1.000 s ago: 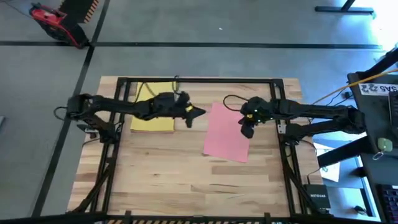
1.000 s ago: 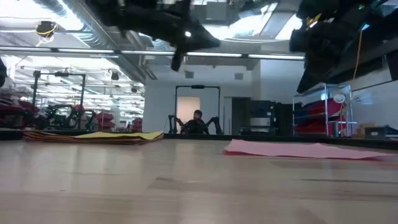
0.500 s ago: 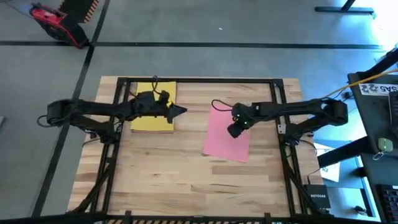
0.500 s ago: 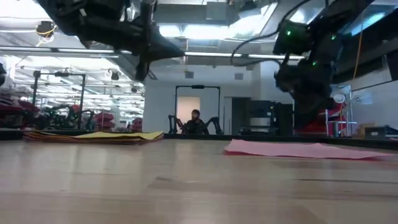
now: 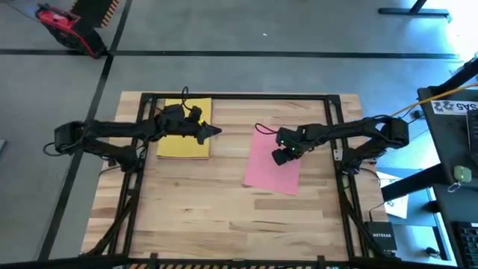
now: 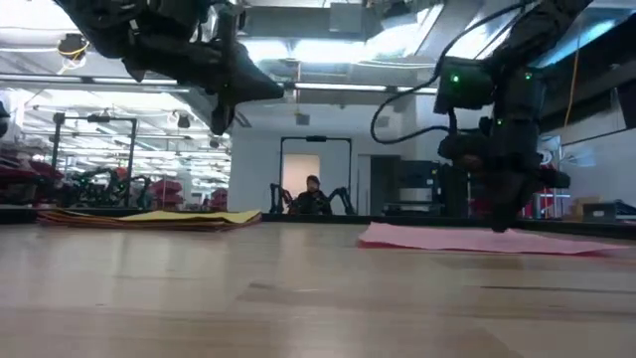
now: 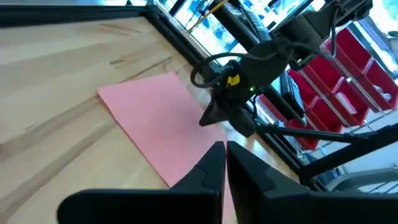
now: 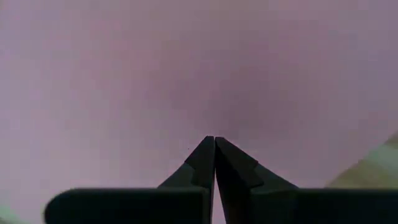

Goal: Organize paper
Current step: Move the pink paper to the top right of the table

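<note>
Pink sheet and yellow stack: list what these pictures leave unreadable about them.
- Pink sheet: the high view has the right hand covering part of it; actual contact cannot be read.
- Right wrist view: pink nearly fills it; most sheet edges are out of view.
- Yellow stack: the left arm crosses it; in the low view the lower colours are too thin to name.

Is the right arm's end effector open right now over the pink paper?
No, in the right wrist view the right end effector has its two fingers pressed together, pointing down at the pink sheet.
</note>
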